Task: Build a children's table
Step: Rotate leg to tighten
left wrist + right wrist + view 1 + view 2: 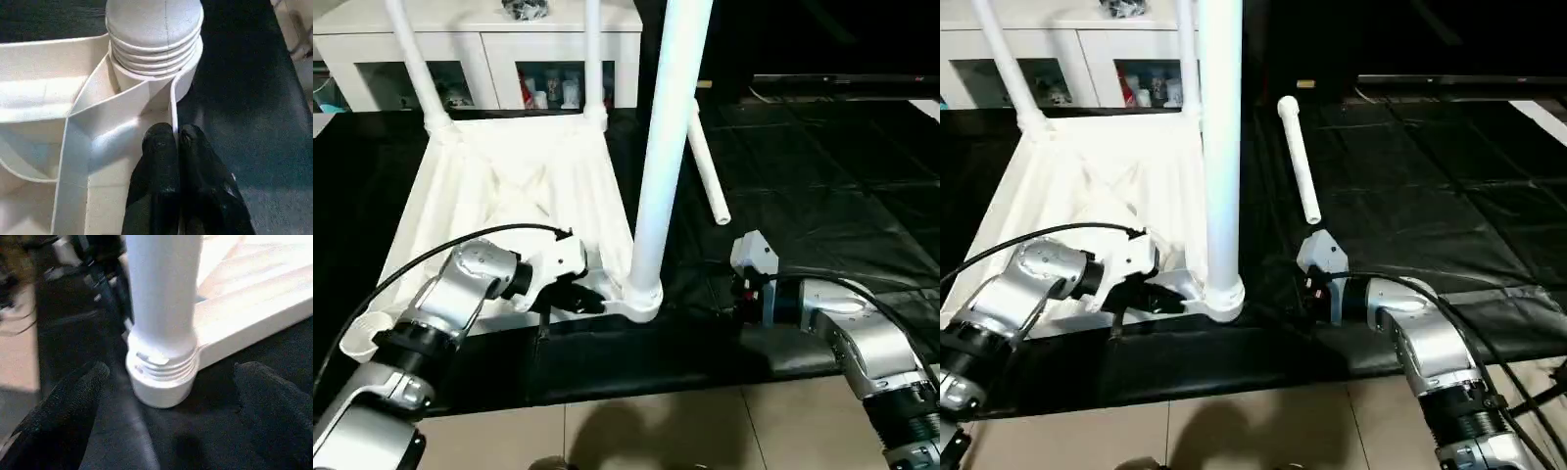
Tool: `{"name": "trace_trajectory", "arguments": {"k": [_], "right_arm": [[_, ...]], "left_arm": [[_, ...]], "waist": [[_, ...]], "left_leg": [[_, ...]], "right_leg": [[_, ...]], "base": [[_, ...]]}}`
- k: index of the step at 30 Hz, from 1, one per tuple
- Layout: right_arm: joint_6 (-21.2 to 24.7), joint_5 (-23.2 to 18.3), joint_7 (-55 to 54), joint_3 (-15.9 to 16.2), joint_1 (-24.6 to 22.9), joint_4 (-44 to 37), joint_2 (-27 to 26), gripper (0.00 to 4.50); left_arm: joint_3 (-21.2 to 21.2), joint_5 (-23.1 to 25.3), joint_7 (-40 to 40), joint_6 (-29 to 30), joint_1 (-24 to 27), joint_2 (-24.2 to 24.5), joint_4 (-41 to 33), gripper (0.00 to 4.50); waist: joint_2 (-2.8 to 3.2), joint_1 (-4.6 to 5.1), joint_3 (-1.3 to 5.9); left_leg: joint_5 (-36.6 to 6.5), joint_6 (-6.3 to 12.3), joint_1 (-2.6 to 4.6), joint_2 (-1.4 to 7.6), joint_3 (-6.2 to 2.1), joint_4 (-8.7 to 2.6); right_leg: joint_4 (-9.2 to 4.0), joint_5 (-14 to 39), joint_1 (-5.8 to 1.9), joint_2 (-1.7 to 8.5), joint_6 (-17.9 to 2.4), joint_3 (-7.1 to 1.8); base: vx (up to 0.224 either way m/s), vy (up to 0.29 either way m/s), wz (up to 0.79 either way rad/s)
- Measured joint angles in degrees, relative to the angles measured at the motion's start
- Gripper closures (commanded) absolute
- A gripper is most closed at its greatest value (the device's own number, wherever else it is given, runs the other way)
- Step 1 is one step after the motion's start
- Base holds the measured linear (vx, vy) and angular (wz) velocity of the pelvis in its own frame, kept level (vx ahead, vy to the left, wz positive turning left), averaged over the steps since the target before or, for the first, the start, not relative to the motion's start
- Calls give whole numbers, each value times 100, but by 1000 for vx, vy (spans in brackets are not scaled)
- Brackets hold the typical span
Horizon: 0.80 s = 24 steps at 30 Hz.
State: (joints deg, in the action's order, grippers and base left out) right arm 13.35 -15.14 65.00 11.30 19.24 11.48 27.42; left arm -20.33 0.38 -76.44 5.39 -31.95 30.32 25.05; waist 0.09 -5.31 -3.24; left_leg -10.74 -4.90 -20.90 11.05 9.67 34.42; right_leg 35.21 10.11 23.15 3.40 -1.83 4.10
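Table top (pixel 509 186), white and upside down, lies on a black mat (pixel 822 176). One upright leg (pixel 661 147) stands in its near corner socket. Left gripper (pixel 177 142) pinches the top's rim; right gripper (pixel 168 382) gapes just short of the leg's base.

The upright leg (pixel 666 147) in its corner socket (pixel 164 382) stands between the two grippers. The right gripper (pixel 166 396) has its fingers (pixel 73 401) spread wide, short of the socket, with bare black mat (pixel 822 196) behind it (a loose leg (pixel 1299 157) lies further back). The left gripper (pixel 176 142), fingers together, sits against the table top's rim (pixel 172 105), hemmed by ribs.
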Motion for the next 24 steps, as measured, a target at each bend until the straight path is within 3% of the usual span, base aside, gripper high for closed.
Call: {"name": "trace_trajectory", "arguments": {"k": [10, 24], "right_arm": [[-128, 139, 636, 452, 218, 200, 29, 0], [-302, 260, 835, 678, 597, 738, -206, 126]], "left_arm": [[-302, 58, -344, -327, 18, 38, -234, 446], [-370, 95, -408, -388, 15, 40, -329, 450]], "waist": [[0, -103, 0], [0, -113, 0]], "left_leg": [[0, 4, 13, -1, 1, 10], [-1, 4, 7, -1, 2, 8]], "right_leg": [[1, 0, -13, 2, 0, -5], [0, 1, -10, 2, 2, -4]], "base": [[0, 0, 0], [0, 0, 0]]}}
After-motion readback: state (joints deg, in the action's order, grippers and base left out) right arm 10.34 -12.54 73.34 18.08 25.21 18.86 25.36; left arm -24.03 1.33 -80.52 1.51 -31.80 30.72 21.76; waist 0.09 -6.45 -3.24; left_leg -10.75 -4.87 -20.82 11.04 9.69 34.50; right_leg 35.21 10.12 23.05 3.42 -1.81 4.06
